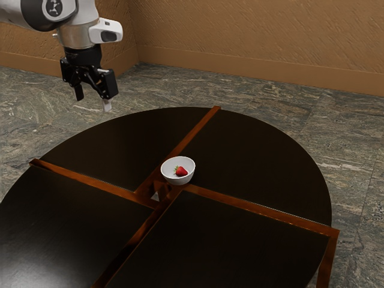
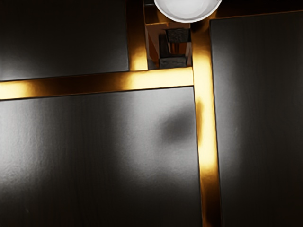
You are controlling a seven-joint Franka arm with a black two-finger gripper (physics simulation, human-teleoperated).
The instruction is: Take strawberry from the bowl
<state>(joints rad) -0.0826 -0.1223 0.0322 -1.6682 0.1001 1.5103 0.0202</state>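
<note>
The empty claw gapes at the exterior view's upper left. Descending off-centre could clip the bowl, spilling the strawberry.

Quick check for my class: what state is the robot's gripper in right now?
Gripper: open, its two fingers apart, holding nothing.

So my arm is mostly white and grey, dark round cap with pale markings between 10 and 11 o'clock, exterior view. Chunky black claw, one pale fingertip.
</note>
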